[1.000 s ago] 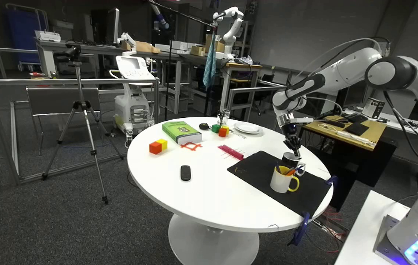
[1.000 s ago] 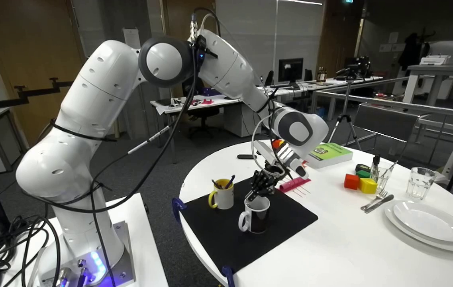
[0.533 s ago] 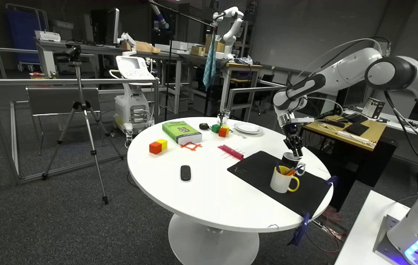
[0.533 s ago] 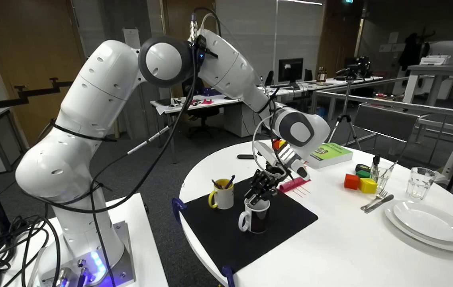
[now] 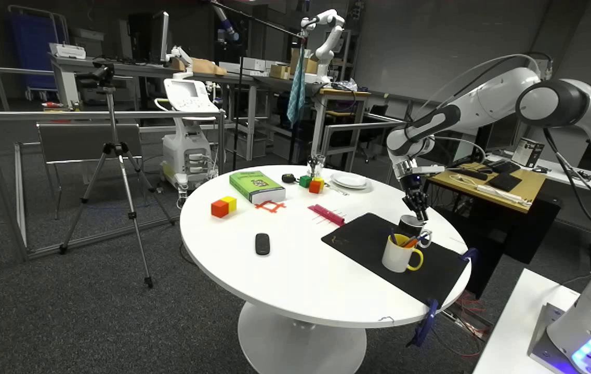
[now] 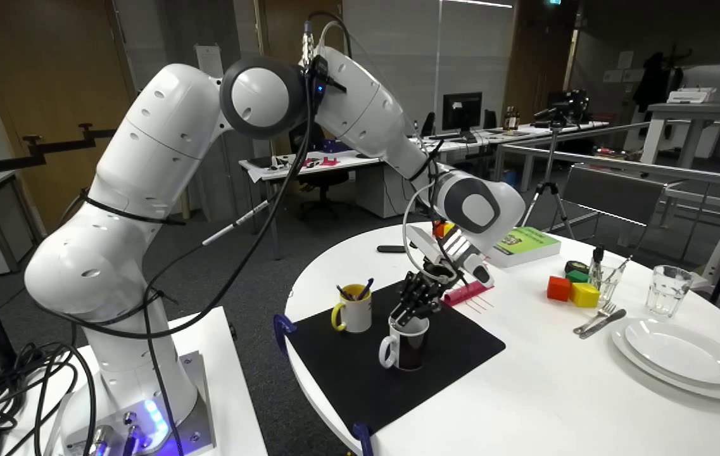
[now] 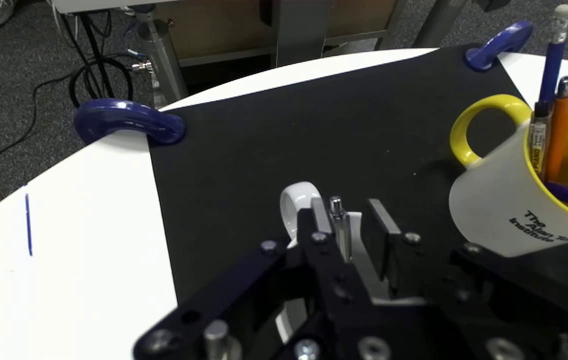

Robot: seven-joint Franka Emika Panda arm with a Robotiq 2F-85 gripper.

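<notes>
At the left in an exterior view, the white Panda arm's base [image 6: 122, 373] stood on a white bench [image 6: 233, 392]. To its right came the round white table [image 6: 524, 399], with dark blue clamps [image 6: 282, 330] at the left and near corners of a black mat [image 6: 347, 373]. On the mat's far left part stood an upright yellow-lined mug [image 6: 358, 320] with pens inside, an orange pen [image 7: 558, 135] among them.

Nearer and farther right on the mat, a dark-sided mug [image 6: 413, 351] stood upright, its white handle turned left. The gripper [image 7: 351, 220] hung tilted over its mouth, jaws parted around a metal-tipped pen [image 7: 342, 230]. In the wrist view that pen was just beside the left finger, with a clear gap before the right one. Its lower end was hidden, so whether it rested in the mug could not be told.

Right of the gripper lay a magenta roll [image 6: 466, 292], then, farther back, a thick green book [image 6: 518, 246]. Next came a red cube [image 6: 558, 289] and a yellow cube [image 6: 585, 295], with a fork [image 6: 596, 318] and a knife [image 6: 603, 324] nearer. A glass tumbler [image 6: 669, 291] and stacked white plates [image 6: 682, 353] stood rightmost.
</notes>
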